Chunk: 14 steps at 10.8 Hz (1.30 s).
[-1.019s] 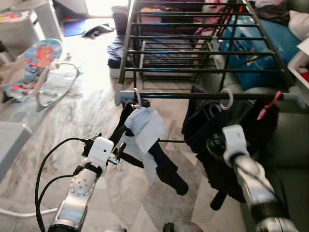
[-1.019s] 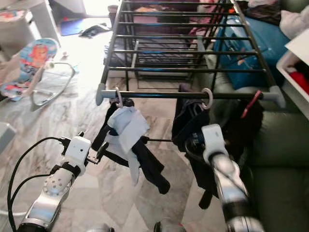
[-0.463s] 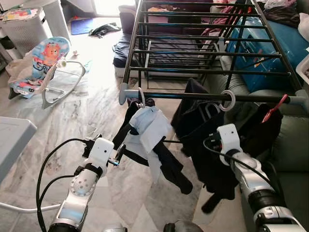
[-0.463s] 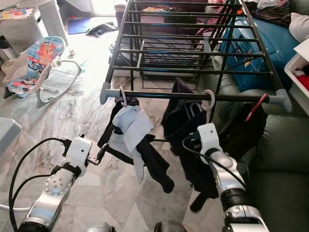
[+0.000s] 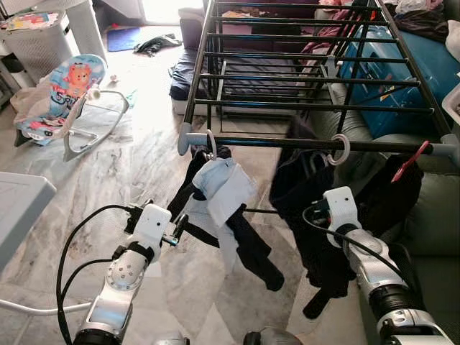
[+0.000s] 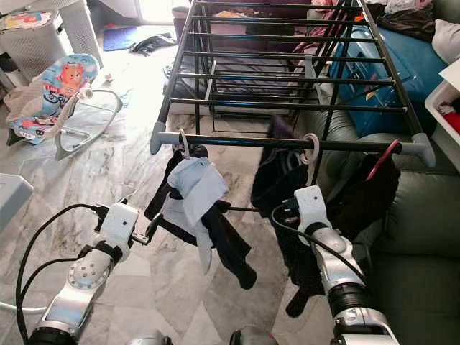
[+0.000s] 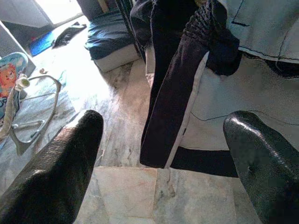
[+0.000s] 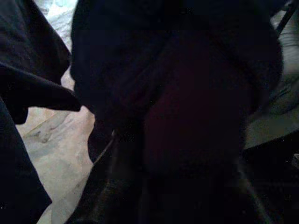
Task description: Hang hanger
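A black drying rack stands before me. Three hangers hang from its front rail. The left one, on a white hook, carries a pale blue and dark garment. The middle one, on a white ring hook, carries a dark garment. My left gripper is low, just left of the pale garment, and open with nothing between its fingers. My right gripper is pressed into the dark garment, and the cloth hides what it touches.
A red hanger hangs on the rail's right end. A green sofa is at the right and blue bedding lies behind the rack. A baby bouncer sits on the marble floor at the left, beside a white surface edge.
The camera has pulled back slightly. The right arm has drawn down and away from the rail, and the dark garment has swung on its hook. The left arm has stayed put.
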### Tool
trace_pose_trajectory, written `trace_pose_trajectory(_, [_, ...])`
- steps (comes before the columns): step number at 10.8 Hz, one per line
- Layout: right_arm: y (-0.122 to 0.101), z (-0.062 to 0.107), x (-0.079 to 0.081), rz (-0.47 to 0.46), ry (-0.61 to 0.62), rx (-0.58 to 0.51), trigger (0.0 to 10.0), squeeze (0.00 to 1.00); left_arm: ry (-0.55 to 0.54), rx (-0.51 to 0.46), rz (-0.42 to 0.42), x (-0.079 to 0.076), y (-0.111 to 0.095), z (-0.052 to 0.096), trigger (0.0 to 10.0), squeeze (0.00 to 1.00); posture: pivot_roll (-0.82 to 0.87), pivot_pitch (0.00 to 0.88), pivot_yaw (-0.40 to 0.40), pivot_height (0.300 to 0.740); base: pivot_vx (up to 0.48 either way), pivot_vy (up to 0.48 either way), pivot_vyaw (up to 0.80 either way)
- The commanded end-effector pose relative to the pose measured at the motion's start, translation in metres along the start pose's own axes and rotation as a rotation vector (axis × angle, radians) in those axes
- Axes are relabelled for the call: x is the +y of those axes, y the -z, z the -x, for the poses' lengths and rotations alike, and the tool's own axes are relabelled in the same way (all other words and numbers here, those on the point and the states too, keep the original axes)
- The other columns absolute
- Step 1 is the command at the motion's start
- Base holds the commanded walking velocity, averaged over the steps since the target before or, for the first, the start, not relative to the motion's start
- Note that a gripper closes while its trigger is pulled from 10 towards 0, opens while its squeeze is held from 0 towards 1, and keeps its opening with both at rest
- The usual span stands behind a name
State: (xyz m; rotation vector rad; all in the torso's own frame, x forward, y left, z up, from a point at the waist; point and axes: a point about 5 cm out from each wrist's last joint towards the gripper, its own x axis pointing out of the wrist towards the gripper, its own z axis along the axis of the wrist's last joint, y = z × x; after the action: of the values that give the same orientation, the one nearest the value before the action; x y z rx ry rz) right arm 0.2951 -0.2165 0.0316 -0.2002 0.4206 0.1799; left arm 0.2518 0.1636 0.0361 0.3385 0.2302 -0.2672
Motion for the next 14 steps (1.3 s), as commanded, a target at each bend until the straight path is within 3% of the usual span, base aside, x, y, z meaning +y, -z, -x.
trace_pose_trajectory(1, [-0.005, -0.003, 0.004, -0.004, -0.008, -0.032, 0.0, 0.0, 0.005, 0.01, -0.006, -0.001, 0.0, -0.001, 10.0, 0.0, -0.02, 0.005, -0.016, 0.74, 0.0, 0.0, 0.0])
trace_pose_trajectory(8, [-0.001, 0.002, 0.009, 0.053, 0.015, -0.072, 0.0, 0.0, 0.017, 0.019, 0.001, -0.003, 0.002, -0.002, 10.0, 0.0, -0.02, 0.0, -0.023, 0.74, 0.0, 0.0, 0.0])
trace_pose_trajectory(12, [-0.022, 0.009, 0.008, 0.052, 0.09, -0.269, 0.0, 0.0, 0.019, 0.018, 0.009, -0.004, 0.002, -0.002, 10.0, 0.0, -0.02, 0.0, -0.029, 0.74, 0.0, 0.0, 0.0])
trace_pose_trajectory(13, [-0.032, 0.02, 0.008, 0.053, 0.15, -0.373, 0.0, 0.0, 0.016, 0.014, 0.017, -0.004, 0.002, -0.002, 10.0, 0.0, -0.03, 0.003, -0.032, 0.74, 0.0, 0.0, 0.0])
trace_pose_trajectory(14, [-0.032, 0.03, 0.01, 0.054, 0.175, -0.407, 0.0, 0.0, 0.011, 0.008, 0.018, -0.004, 0.001, -0.001, 10.0, 0.0, -0.03, 0.006, -0.034, 0.74, 0.0, 0.0, 0.0])
